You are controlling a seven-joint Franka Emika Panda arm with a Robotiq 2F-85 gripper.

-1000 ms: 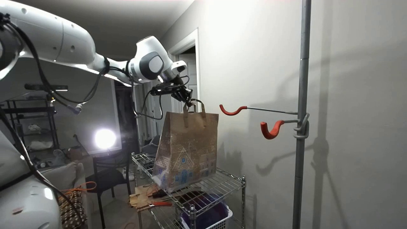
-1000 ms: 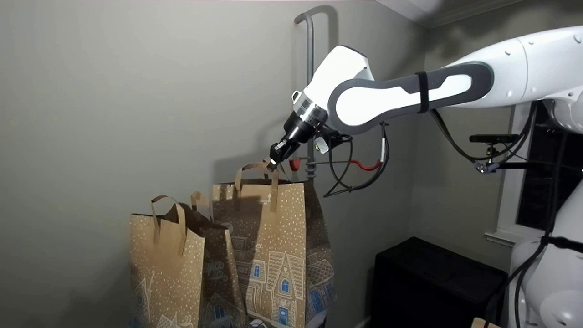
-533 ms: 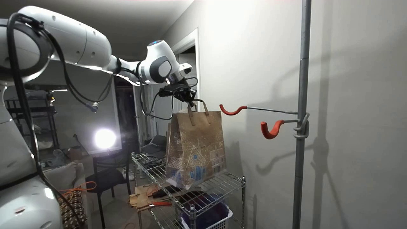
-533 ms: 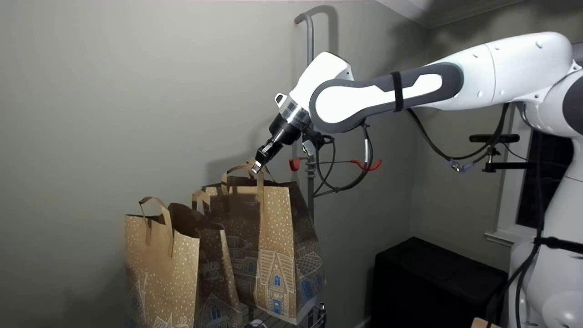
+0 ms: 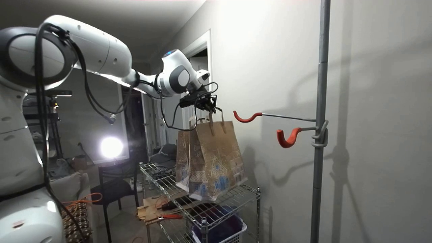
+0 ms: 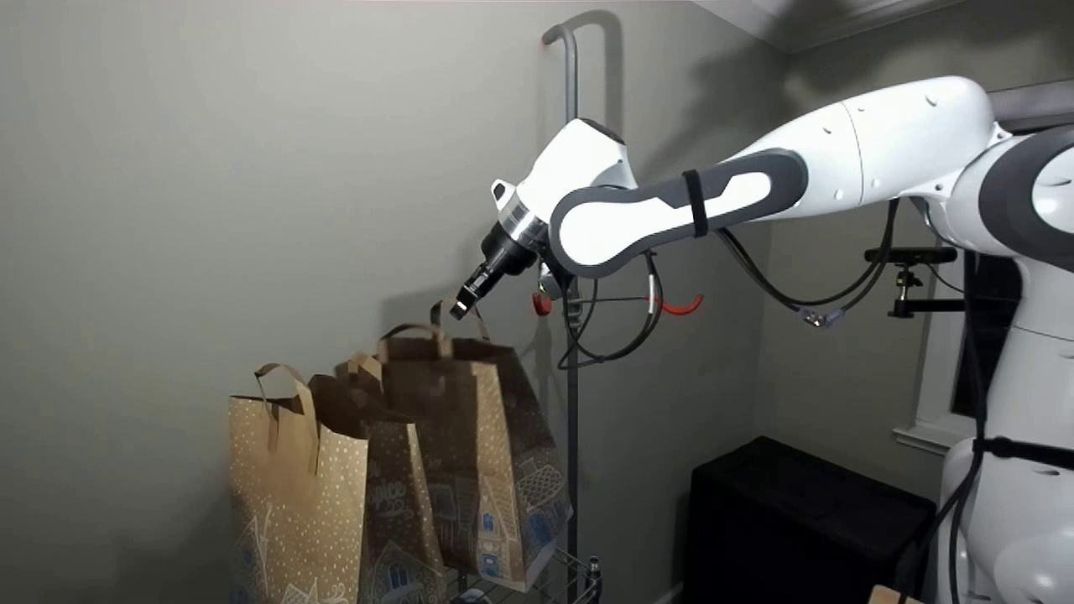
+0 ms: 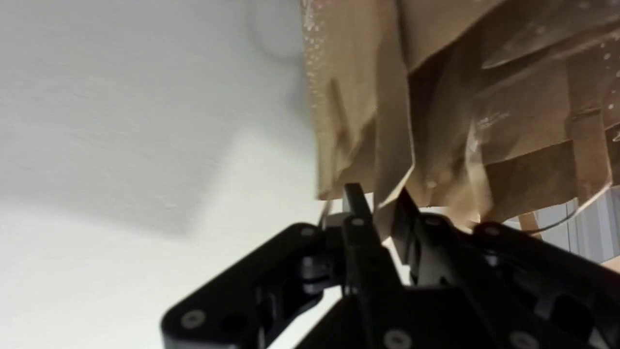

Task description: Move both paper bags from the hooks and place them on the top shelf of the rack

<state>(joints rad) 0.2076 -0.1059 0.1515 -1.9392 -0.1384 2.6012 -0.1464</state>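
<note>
One brown kraft paper shopping bag (image 6: 478, 470) is held by a looped handle (image 7: 393, 126) in the pincer (image 7: 379, 194), whose black fingers (image 7: 357, 206) are drawn nearly together; in the wrist view the flat brown strap of that handle runs down between the tips, and only the slim gap it passes through parts them. How firmly they press on it I cannot tell. In both exterior views the tips meet the handle high on its loop, and in an exterior view the same bag's other handle (image 6: 445, 344) bends over just beside them. The bag leans, its base out of line with its mouth, pale speckles and printed houses showing on its faces, and its bottom is over the top shelf (image 5: 233, 200) of the silver wire rack (image 5: 258, 212); whether it touches the grid I cannot tell. A second kraft bag (image 6: 310, 495) stands upright just beside it, at the same rack, and in an exterior view it partly covers the leaning one. Two orange-red hooks (image 5: 248, 119) curve at the ends of thin arms on a grey metal pole (image 5: 321, 98), apart from both bags
</note>
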